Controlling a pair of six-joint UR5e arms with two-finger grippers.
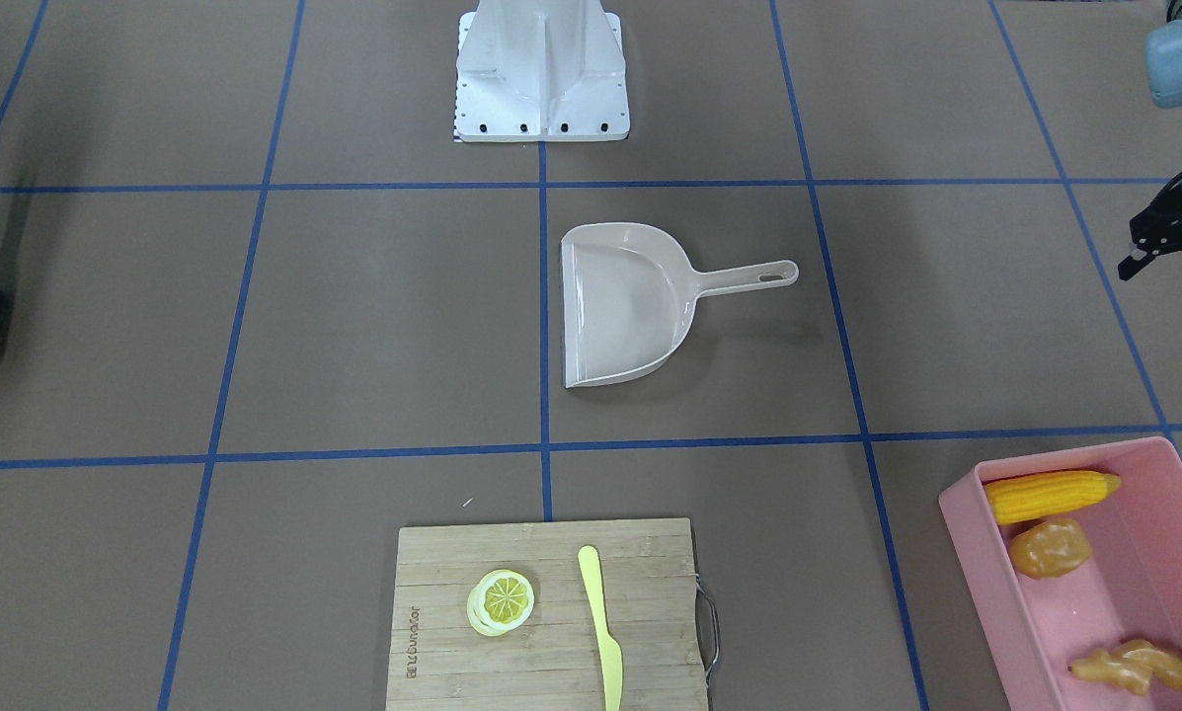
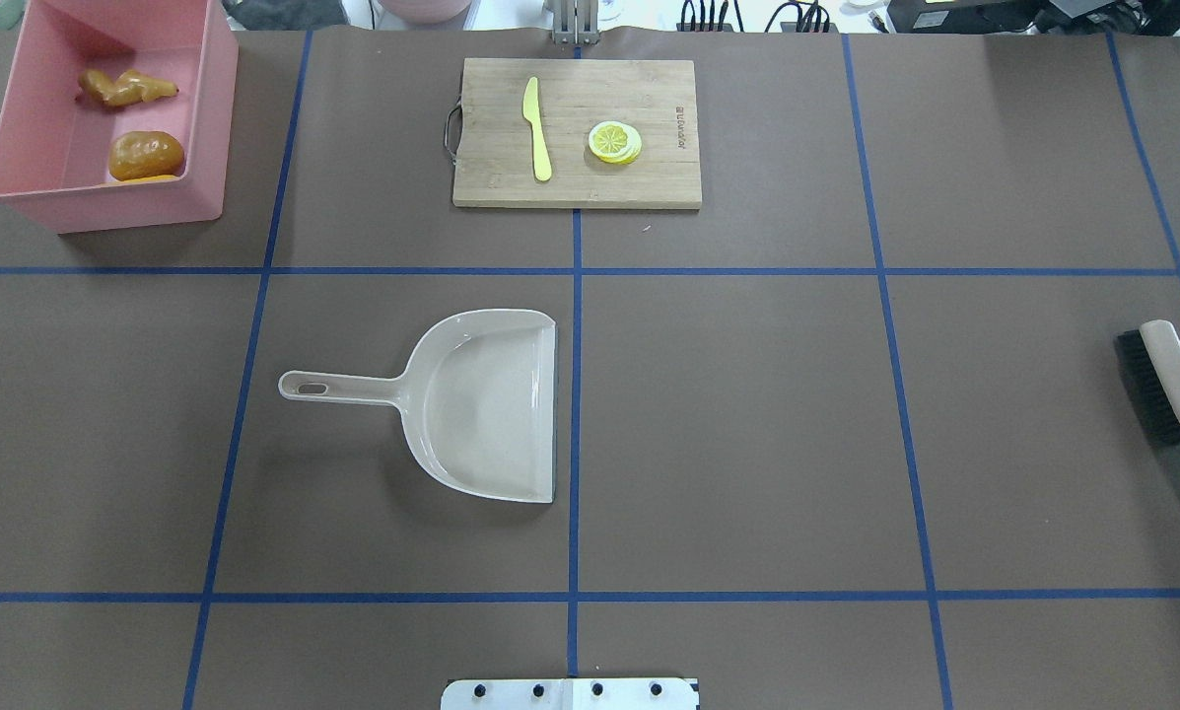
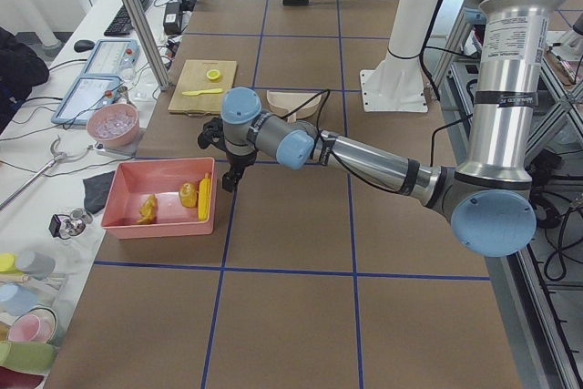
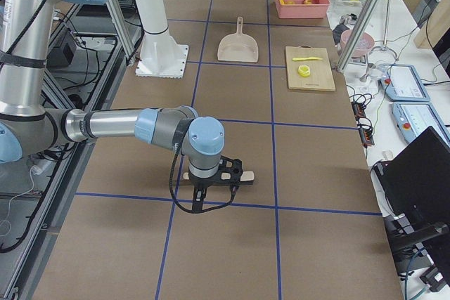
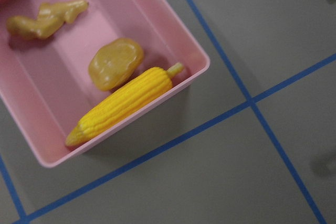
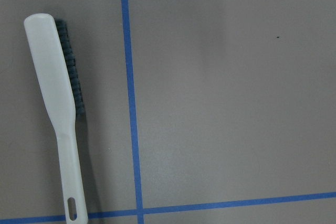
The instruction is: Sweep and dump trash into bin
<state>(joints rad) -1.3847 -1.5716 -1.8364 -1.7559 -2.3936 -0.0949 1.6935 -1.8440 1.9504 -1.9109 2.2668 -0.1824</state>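
The pink bin (image 1: 976,563) (image 2: 126,207) stands at the table's far left corner. Inside it lie the trash pieces: a yellow corn cob (image 5: 123,106) (image 1: 1050,494), a brownish-orange potato-like piece (image 5: 115,62) (image 2: 146,153) and a tan ginger root (image 5: 44,18) (image 2: 126,87). My left gripper (image 1: 1171,259) hangs open and empty just beside the bin's near end. My right gripper (image 4: 226,173) hovers over the brush at the table's right end; it is open.
An empty beige dustpan (image 2: 491,404) lies mid-table, handle pointing left. A white-handled brush (image 2: 1166,380) (image 6: 58,93) lies flat at the right edge. A wooden cutting board (image 2: 575,187) at the far side holds a lemon slice (image 2: 614,141) and a yellow knife (image 2: 537,128).
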